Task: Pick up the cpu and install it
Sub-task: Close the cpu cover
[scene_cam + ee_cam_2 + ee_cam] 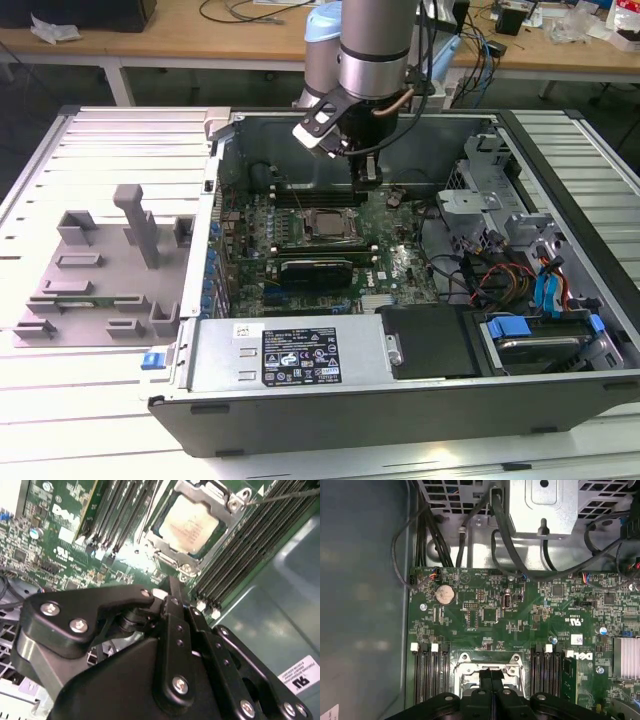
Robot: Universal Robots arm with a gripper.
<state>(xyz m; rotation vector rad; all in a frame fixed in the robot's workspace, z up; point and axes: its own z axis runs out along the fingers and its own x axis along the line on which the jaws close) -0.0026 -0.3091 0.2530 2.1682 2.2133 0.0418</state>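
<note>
Pale slatted tabletop [100, 420] is carrying a grey tray [100, 290] at the exterior view's left, with an open computer case [400, 400] beside it. Inside, the cpu [192, 522] is lying flat in its metal-framed socket [165, 547], a small square with a silvery-grey top plate. The pincer [367, 180] is hovering near it, its 2 fingers [485, 677] pressing together and gripping nothing. In the first wrist view they are covering much of the socket.
</note>
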